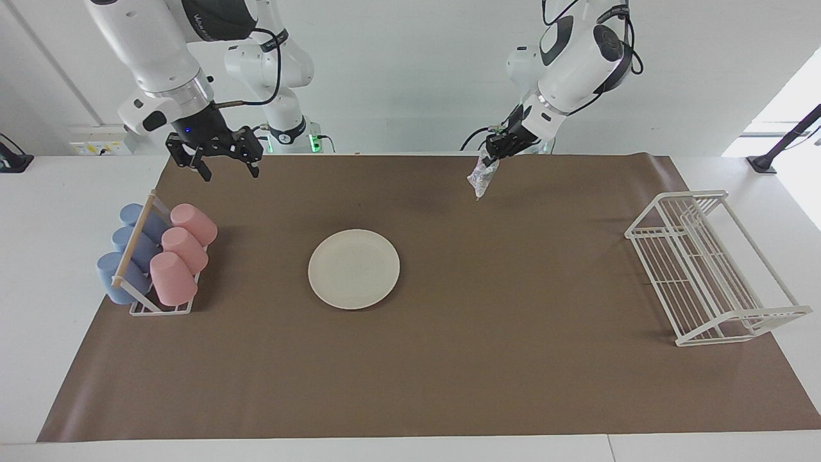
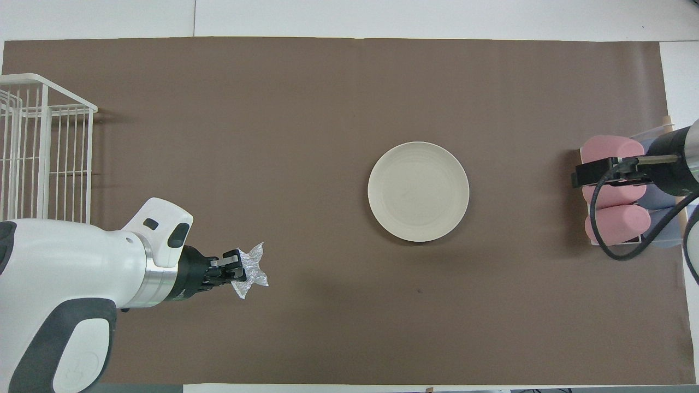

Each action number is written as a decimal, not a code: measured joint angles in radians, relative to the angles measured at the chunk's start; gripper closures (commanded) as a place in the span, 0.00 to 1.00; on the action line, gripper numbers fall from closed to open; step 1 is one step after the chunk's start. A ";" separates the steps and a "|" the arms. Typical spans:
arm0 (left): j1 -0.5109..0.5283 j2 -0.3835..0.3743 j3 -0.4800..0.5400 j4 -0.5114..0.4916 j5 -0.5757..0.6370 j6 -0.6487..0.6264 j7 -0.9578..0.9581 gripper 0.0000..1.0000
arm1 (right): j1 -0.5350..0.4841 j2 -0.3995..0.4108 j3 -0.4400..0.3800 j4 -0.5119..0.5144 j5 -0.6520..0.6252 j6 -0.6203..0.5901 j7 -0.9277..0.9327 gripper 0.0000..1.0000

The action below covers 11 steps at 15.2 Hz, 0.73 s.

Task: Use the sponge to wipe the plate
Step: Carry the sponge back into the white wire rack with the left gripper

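You have a white table (image 1: pixel 58 212) covered by a wide brown paper mat (image 1: pixel 449 359). At the left arm's end stands a white wire rack (image 1: pixel 705 269); at the right arm's end a small rack holds pink and blue plastic cups (image 1: pixel 160 253) on their sides. The round, flat cream-white plate (image 1: pixel 354 269) lies bare on the mat, nearer the cups than the wire rack, with nothing on it.

Your left pincer (image 1: pixel 494 151) is clenched on the small silvery-grey crinkly mesh sponge (image 1: pixel 480 179), which hangs in the air over the mat's robot-side edge, well apart from the plate. Your right pincer (image 1: pixel 220 159) hangs released and empty over the mat near the cup rack; that arm is moving away from the plate.

Judging by this, the sponge is in hand, but no wiping is under way. Whether the plate is wiped already cannot be told.
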 measured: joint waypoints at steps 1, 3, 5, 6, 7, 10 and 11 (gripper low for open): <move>0.012 0.023 0.000 0.039 0.061 -0.045 -0.002 1.00 | 0.022 0.011 -0.035 0.006 -0.009 -0.003 -0.009 0.00; 0.030 0.070 0.001 0.112 0.185 -0.130 -0.002 1.00 | 0.060 0.040 -0.090 0.040 -0.013 -0.058 -0.009 0.00; 0.032 0.107 0.001 0.165 0.306 -0.200 -0.002 1.00 | 0.081 0.068 -0.129 0.103 -0.023 -0.131 -0.003 0.00; 0.032 0.121 -0.001 0.183 0.367 -0.230 -0.002 1.00 | 0.084 0.075 -0.144 0.128 -0.028 -0.157 -0.002 0.00; 0.032 0.137 -0.003 0.203 0.428 -0.264 -0.004 1.00 | 0.085 0.078 -0.156 0.142 -0.029 -0.177 -0.002 0.00; 0.029 0.212 -0.008 0.281 0.623 -0.361 -0.046 1.00 | 0.086 0.079 -0.164 0.152 -0.032 -0.188 -0.011 0.00; 0.028 0.247 -0.010 0.311 0.679 -0.386 -0.063 1.00 | 0.087 0.080 -0.166 0.152 -0.033 -0.194 -0.012 0.00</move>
